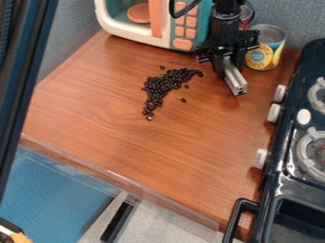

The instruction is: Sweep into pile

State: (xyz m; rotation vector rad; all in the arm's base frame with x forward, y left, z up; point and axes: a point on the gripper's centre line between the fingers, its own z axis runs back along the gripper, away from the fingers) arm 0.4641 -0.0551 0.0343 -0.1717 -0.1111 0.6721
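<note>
I have claw [226,65] pinching silver bar [235,81] at surface [95,104], near can [266,52]; dark beans [162,84] beside it, curved heap, few strays.

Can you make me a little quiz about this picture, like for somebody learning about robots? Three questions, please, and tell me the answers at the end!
1. True or false: a few of the dark beans lie apart from the big bunch.
2. What colour are the buttons on the toy microwave?
A) blue
B) orange
C) black
3. Fill in the missing word: the silver bar is between the dark beans and the black ____.

Key:
1. True
2. B
3. stove
</note>
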